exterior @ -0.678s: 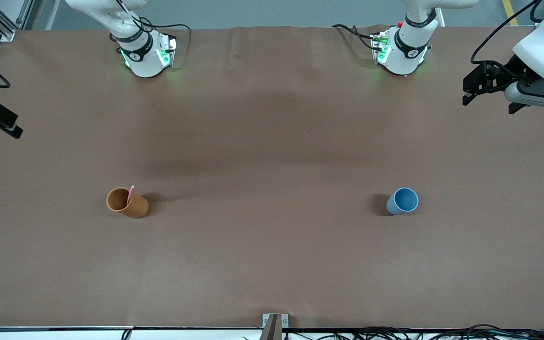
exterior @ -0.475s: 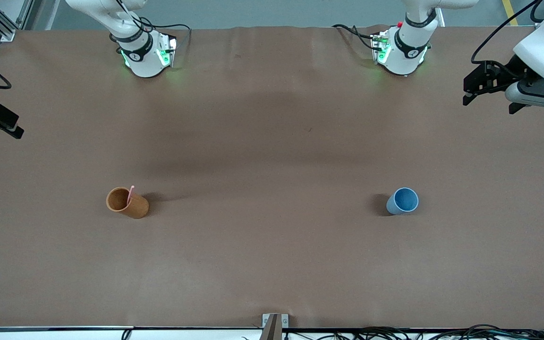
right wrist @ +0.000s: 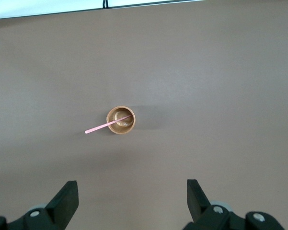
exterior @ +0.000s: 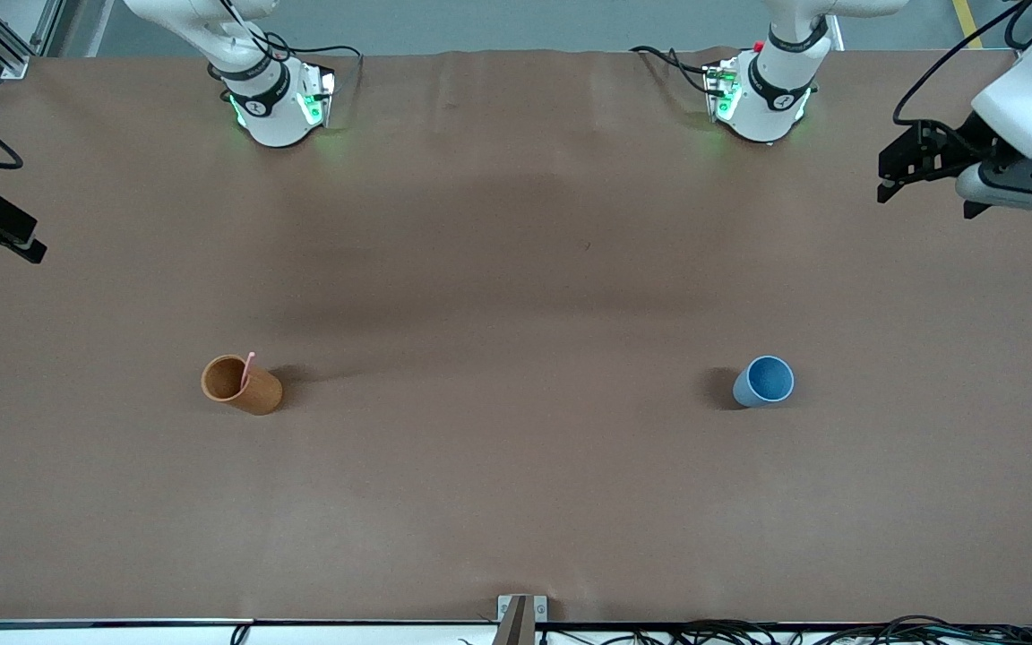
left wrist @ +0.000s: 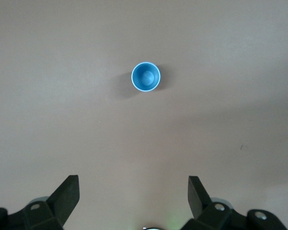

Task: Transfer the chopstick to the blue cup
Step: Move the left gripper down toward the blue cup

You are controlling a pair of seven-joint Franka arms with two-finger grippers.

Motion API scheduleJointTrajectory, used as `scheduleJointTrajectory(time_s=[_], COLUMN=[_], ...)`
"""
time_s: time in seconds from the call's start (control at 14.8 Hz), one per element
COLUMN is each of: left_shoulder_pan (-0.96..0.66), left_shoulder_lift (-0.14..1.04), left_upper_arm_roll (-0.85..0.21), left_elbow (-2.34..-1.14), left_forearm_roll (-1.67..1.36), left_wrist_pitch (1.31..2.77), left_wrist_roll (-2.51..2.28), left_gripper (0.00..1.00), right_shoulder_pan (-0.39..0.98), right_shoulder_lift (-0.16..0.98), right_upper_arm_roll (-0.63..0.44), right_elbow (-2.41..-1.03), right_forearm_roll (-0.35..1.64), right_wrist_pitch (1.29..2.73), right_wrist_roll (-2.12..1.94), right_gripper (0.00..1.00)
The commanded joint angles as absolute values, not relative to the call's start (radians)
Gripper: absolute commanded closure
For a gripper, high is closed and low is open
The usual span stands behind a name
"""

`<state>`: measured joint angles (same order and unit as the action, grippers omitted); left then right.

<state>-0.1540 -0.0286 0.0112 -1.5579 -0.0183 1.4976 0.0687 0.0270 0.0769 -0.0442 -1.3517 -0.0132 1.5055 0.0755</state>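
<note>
Stands tilted in orange cup (exterior: pixel 241 384), chopstick (exterior: pixel 247 369), lower left, nearer spread-open right gripper (right wrist: pixel 132 199); left gripper (left wrist: pixel 133 196) likewise released.

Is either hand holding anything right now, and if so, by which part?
Nothing is held. The left hand and right hand are both open and empty, high over the table; the chopstick stands in the orange-brown cup.

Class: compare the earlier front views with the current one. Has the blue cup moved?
No. The blue cup stands where it did, equally near the table's front edge; nothing touches it.
</note>
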Motion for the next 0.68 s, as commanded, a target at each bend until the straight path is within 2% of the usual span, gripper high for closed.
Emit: scheduleJointTrajectory(time_s=[0.0,0.34,0.61], left_shoulder_pan=[-0.132,-0.121,-0.124], left_shoulder_lift=[0.093,0.257,0.366], left_upper_arm_roll=[0.034,0.034,0.031], left_elbow=[-1.569,-1.707,-1.801], left_forearm_roll=[-0.043,-0.045,-0.044], left_wrist_pitch=[1.567,1.868,2.092], left_wrist_roll=[0.075,0.074,0.074], left_gripper=[0.00,0.00,0.00], right_shoulder_pan=[0.029,0.029,0.031], right_shoulder_lift=[0.069,0.069,0.071], right_upper_arm_roll=[-0.043,-0.035,0.014], right_elbow=[-1.361,-1.362,-1.379], right_forearm_roll=[-0.005,-0.006,-0.027], right_wrist_pitch=[1.502,1.502,1.506], right_wrist_roll=[0.080,0.081,0.084], right_gripper=[0.00,0.00,0.00])
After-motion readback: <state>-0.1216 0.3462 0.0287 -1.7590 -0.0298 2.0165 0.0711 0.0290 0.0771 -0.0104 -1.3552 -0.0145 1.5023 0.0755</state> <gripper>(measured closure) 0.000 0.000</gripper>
